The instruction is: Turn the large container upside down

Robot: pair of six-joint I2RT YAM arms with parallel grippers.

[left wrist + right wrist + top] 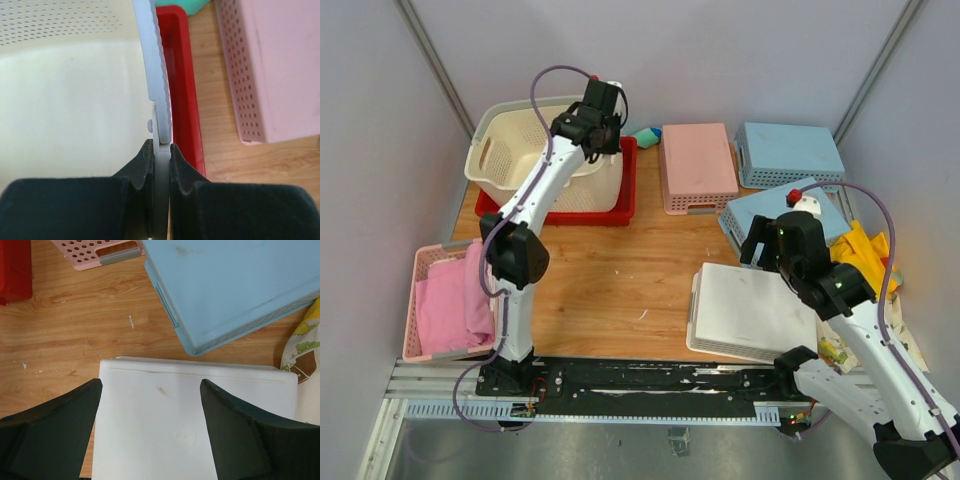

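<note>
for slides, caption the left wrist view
Left end effector clamped on rim of deep cream plastic basket in shallow red tray

The large container (505, 150) is perforated cream, the tray (625, 192) red, the table (620, 270) wood-grained brown.

On your worktop (620, 270) you have a red tray (626, 190) at the back left, with an upturned pink basket (698, 165) just beside it. Right of that sits a blue basket (788, 152), with a second blue basket (750, 205) in front of it. A white basket (750, 312) lies base-up near the front. At the left edge, a pink crate (420, 262) holds pink cloth (455, 300).
</note>
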